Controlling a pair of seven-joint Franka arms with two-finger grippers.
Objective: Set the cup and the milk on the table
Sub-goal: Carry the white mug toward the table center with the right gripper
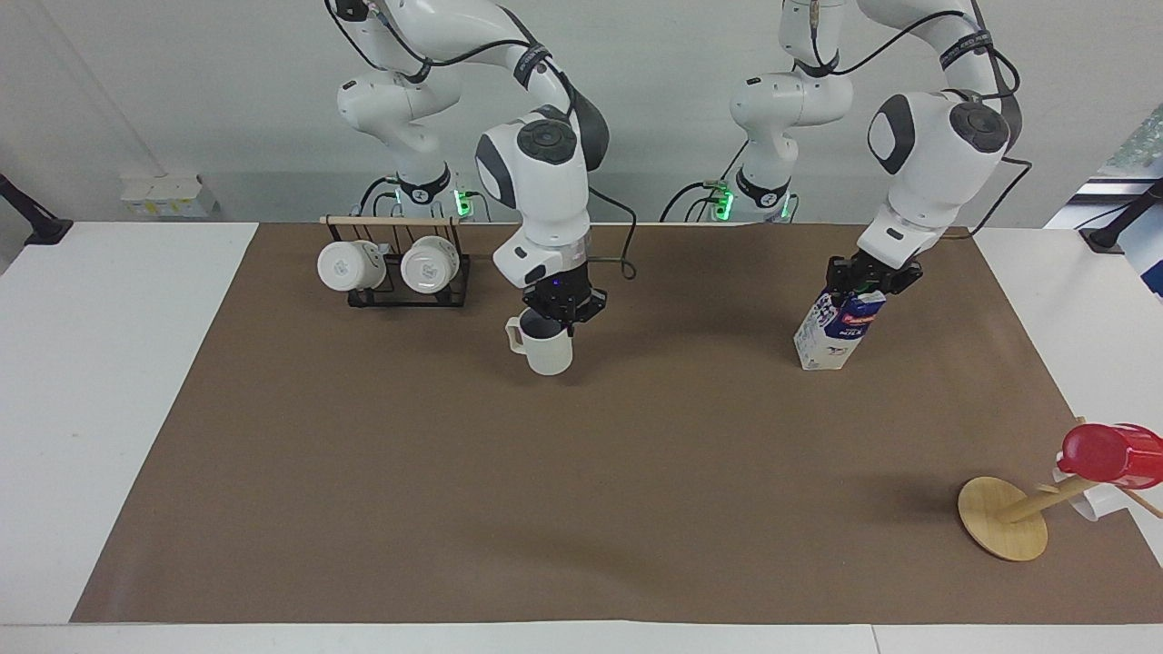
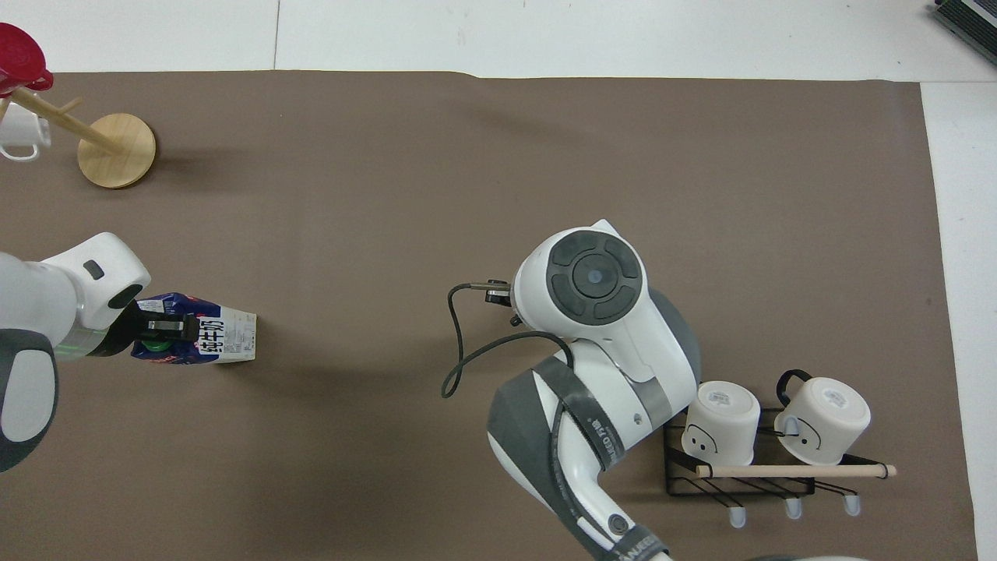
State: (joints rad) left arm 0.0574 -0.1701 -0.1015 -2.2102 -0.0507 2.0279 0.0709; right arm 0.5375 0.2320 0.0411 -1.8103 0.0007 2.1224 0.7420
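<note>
Your right gripper (image 1: pixel 563 320) pinched the rim of the off-white mug (image 1: pixel 545 349) from above and held it over the brown sheet (image 1: pixel 581 472), toward the twelve o'clock edge of the table (image 1: pixel 82 381) in the facing view, beside the black rack (image 1: pixel 400 286) with its two glossy mugs (image 1: pixel 389 264). In the overhead view that arm hid the mug entirely. Whether the base touched the sheet I could not tell.

Your left gripper (image 1: pixel 868 277) was clamped on the gable top of the milk carton (image 1: pixel 838 329), which stood upright with its foot on the sheet, at about three o'clock from the mug and well apart from it.

To finish well, you would lower the mug straight down until it sat flat, then release and rise vertically so the handle did not catch. For the carton — keep it upright; let go while it leaned and it would probably topple.

The wooden stand (image 1: pixel 1004 518) and red cup (image 1: pixel 1110 454) sat clear of both, near four o'clock.
</note>
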